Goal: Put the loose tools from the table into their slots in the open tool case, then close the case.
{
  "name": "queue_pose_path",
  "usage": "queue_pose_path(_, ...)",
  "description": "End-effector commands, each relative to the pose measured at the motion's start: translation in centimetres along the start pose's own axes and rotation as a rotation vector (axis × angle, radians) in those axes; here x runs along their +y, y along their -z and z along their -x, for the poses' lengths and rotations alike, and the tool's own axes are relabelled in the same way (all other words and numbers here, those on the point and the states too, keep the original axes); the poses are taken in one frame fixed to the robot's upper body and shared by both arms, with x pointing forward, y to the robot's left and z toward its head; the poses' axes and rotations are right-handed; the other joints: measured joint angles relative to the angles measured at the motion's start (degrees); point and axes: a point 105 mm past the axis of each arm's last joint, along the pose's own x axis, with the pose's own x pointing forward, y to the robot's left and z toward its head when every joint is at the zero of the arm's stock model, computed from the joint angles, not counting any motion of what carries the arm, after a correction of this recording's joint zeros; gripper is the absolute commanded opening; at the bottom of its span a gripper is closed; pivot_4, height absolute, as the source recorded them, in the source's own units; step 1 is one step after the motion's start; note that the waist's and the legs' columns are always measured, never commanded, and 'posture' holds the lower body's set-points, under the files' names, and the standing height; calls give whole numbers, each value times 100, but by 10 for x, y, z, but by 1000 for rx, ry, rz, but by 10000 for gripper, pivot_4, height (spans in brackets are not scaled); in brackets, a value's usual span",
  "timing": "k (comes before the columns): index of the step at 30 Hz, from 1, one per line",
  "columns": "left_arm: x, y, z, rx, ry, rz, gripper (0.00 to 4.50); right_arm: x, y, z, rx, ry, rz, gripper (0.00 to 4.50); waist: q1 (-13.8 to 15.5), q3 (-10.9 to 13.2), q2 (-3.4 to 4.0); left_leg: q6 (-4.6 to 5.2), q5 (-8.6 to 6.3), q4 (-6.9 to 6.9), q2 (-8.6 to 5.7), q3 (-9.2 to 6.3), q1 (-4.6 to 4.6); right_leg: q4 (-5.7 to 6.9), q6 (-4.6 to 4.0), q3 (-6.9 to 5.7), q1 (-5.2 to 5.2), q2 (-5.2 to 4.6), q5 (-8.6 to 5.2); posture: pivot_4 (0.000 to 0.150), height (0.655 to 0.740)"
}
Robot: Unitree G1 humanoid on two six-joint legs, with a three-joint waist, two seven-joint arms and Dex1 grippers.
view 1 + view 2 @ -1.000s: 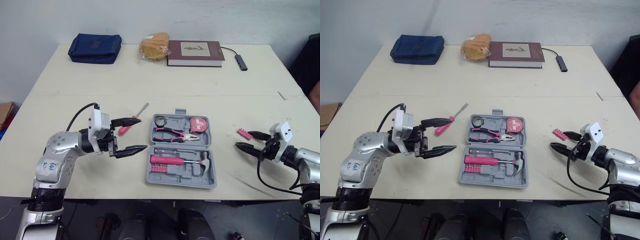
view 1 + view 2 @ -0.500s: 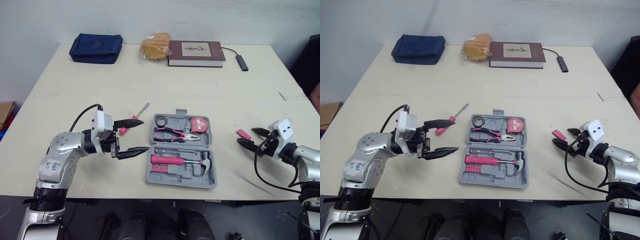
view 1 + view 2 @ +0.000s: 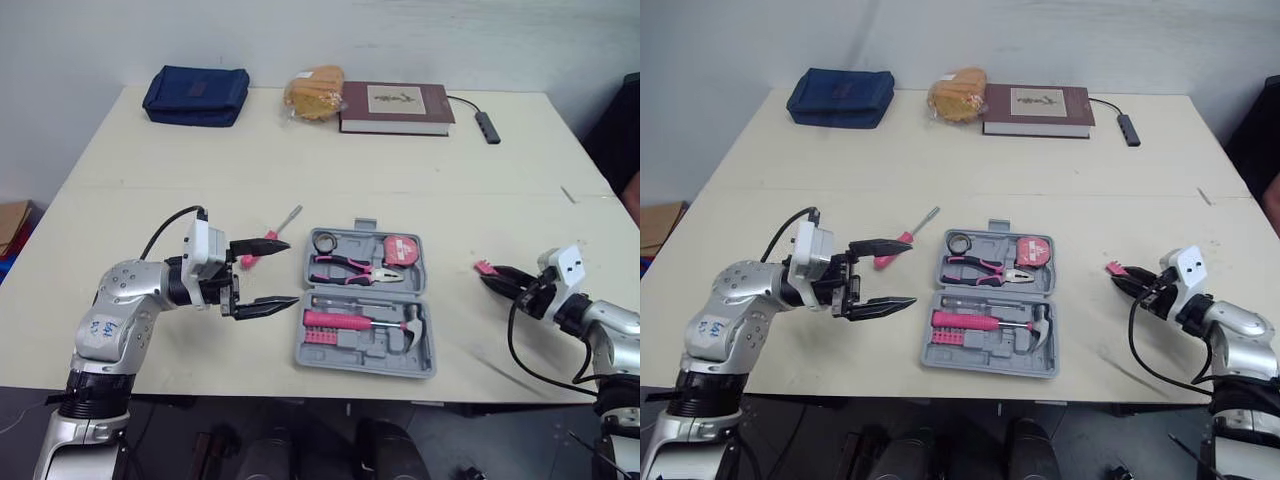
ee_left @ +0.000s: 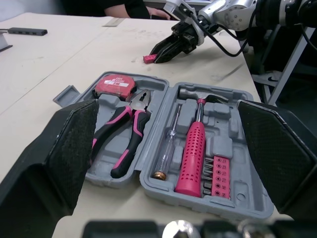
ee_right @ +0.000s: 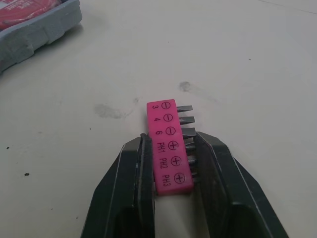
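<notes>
The grey tool case (image 3: 300, 352) lies open near the table's front edge, with pink pliers (image 3: 345, 267), a tape measure (image 3: 399, 247) and a pink-handled hammer (image 3: 350, 322) in its slots. A pink screwdriver (image 3: 262, 243) lies on the table just left of the case. My left gripper (image 3: 272, 272) hovers open beside the case's left side, close to the screwdriver. Right of the case, my right gripper (image 5: 172, 142) is shut on a pink bit holder (image 5: 167, 119) that rests flat on the table. The same bit holder (image 3: 484, 267) sticks out from the fingertips toward the case.
Along the table's back edge sit a blue pouch (image 3: 195, 93), a bagged bread roll (image 3: 312, 92), a dark red book (image 3: 397, 106) and a small cable hub (image 3: 485, 125). Bare tabletop lies between the case and my right gripper.
My right gripper has slid forward onto the pink bit holder and shut on it. The left gripper has stayed open in nearly the same spot.
</notes>
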Motion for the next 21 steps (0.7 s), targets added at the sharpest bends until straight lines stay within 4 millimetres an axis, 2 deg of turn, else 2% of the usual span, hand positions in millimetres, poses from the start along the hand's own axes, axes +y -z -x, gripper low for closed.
queue_pose_path(1,-6,-12,-1,-34,62,-45,45000,5,-31,7,-95,-9,52,8131,-1,5,8,0,0,0,0,0,-1,-1,0,-1,-1,1,0,1500,7400)
queue_pose_path(4,-16,-13,0,-12,142,-68,45000,41,-66,12,-125,-150,173,8131,6,22,37,0,0,0,-1,-5,-12,-3,0,-7,-8,4,0,1500,7400)
queue_pose_path(6,-29,-9,3,18,238,-53,45000,82,-94,15,-127,-313,234,8131,-6,35,59,1,1,0,-5,-3,-11,0,0,-6,-9,11,0,1500,7400)
queue_pose_path(7,-37,-5,5,43,295,-64,45000,102,-101,16,-110,-397,257,8131,-15,36,62,2,2,0,-6,-1,-10,4,0,-4,-11,10,0,1500,7400)
queue_pose_path(9,-43,-1,7,57,342,-85,45000,124,-104,19,-62,-488,272,8131,-11,36,61,-2,2,0,0,3,-5,6,0,-4,-13,8,0,1500,7400)
queue_pose_path(13,-39,3,6,26,332,-107,45000,172,-110,15,31,-649,291,8131,62,47,30,-10,4,0,5,-22,-8,-19,-6,-7,-7,1,-1,1500,7400)
queue_pose_path(14,-40,5,6,37,347,-114,45000,182,-109,15,56,-681,290,8131,73,47,30,-10,4,0,2,-25,-9,-23,-6,-7,-7,-2,-1,1500,7400)
queue_pose_path(16,-42,8,5,33,360,-90,45000,213,-100,16,174,-795,255,8131,92,48,33,-7,3,0,-2,-24,-17,-25,-6,-7,-14,-9,-1,1500,7400)
queue_pose_path(18,-42,8,4,26,355,-63,45000,224,-95,13,236,-804,246,8131,103,48,32,-6,2,0,1,-30,-24,-29,-7,-15,-17,-10,-1,1500,7400)
queue_pose_path(21,-39,10,3,27,328,-41,45000,222,-89,4,288,-741,275,8131,126,48,32,-6,2,0,-1,-40,-34,-28,-6,-28,-17,-10,0,1500,7400)
